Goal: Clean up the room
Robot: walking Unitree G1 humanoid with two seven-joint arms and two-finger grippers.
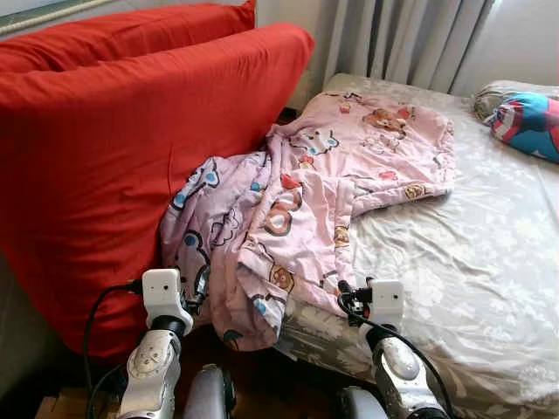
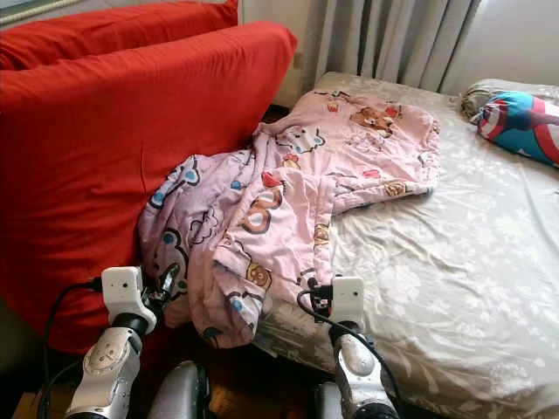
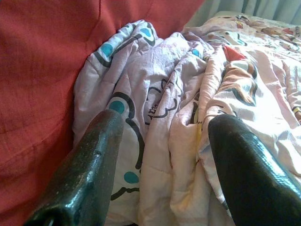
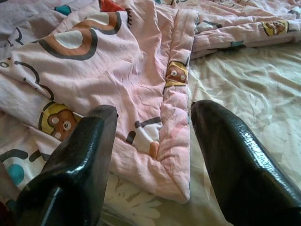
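- The left hand (image 3: 160, 155) is reaching low at the near corner of the bed, its two black fingers (image 3: 84, 174) standing apart with bunched pink cloth showing between them, and nothing is being gripped.
- The right hand (image 4: 153, 150) is hovering at the near edge of the bed, its fingers (image 4: 235, 160) likewise spread wide, pointing at a folded corner of the quilt that is lying on the sheet just ahead of them.
- The quilt (image 1: 306, 201), pink and printed with cartoon bears and cats, is lying crumpled across the near left part of the bed; its lower end is spilling over the bed's edge and hanging beside the left hand, while its far end is stretching flat up toward the head of the bed.
- The quilt's left side is pressing against the red cushion (image 1: 105, 166), a large one leaning upright beside the bed, with a second red cushion (image 1: 113, 35) standing behind it.
- The bed (image 1: 489, 288) is wearing a pale sheet with a faint flower pattern, and the part to the right of the quilt is lying wrinkled and uncovered.
- At the far right corner, a blue and red pillow (image 1: 528, 122) is resting on the bed.
- Grey curtains (image 1: 402, 39) are hanging behind the head of the bed.
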